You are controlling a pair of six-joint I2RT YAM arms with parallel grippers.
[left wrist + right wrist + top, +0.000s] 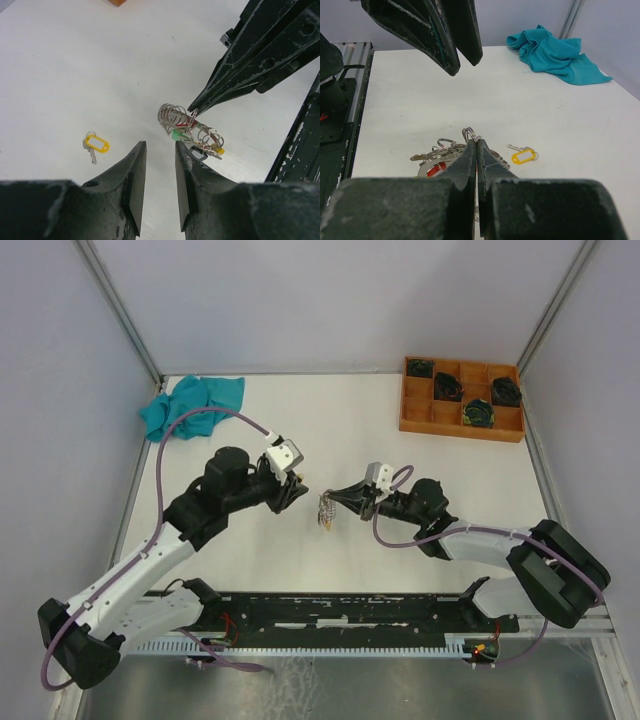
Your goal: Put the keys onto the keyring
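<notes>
The keyring (326, 510) is a silvery ribbed coil hanging above mid-table with small rings, keys and tags bunched on it. In the left wrist view the keyring (172, 116) carries a red tag (187, 123), a green tag (177, 135) and a small dark tag (199, 154). My right gripper (332, 502) is shut, its tips (476, 142) pinching a loop of the keyring (470, 134). A loose key with a yellow tag (96, 144) lies apart on the table, also seen in the right wrist view (524, 155). My left gripper (160, 150) is open and empty, just short of the bunch.
An orange compartment tray (415, 410) with black coils stands at the back right. A teal cloth (190, 403) lies at the back left, also in the right wrist view (555, 52). The left arm's fingers (445, 30) are just to the left of the bunch. A black rail (350, 610) runs along the near edge.
</notes>
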